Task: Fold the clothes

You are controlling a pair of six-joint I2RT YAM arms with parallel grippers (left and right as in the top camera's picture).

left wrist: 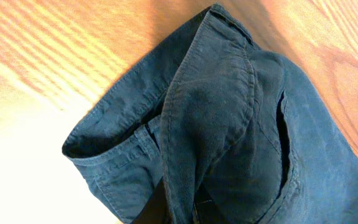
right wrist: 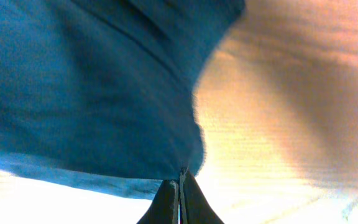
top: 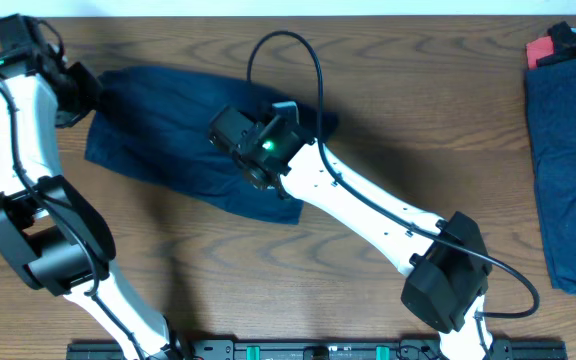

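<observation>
While pinched at two places, seen from overhead as a dark navy blue garment of soft, wrinkled fabric point(top: 168, 140), spread across the left half of a brown wood-grain table point(top: 388, 90). Long axis slanting from upper left down to lower right.

Left gripper point(top: 86, 92) at the upper-left end, closed tight on a stitched, waistband-like hem, with fabric rising between its dark fingers in the left wrist view.

Right gripper point(right wrist: 180, 183) toward the garment's right-hand part, reaching in from the lower right. Fingers pressed together with no gap, clamping a thin edge of blue cloth, bare table showing just beside it.

So held toward both ends of the long axis, each arm nearest its own end, slack cloth between.

Judged as mid-fold. Next move likely to carry one held end along that slant toward the other, or both held edges across it; cannot tell which from this.

Worth minding: right arm's white link and black cable passing above the cloth's lower-right part, likely in the way of a fold toward that side.

Well apart, at the table's far right edge, a flat stack of dark blue cloth point(top: 568, 170) with a red item point(top: 543, 50) at its top corner, touched by neither gripper.
</observation>
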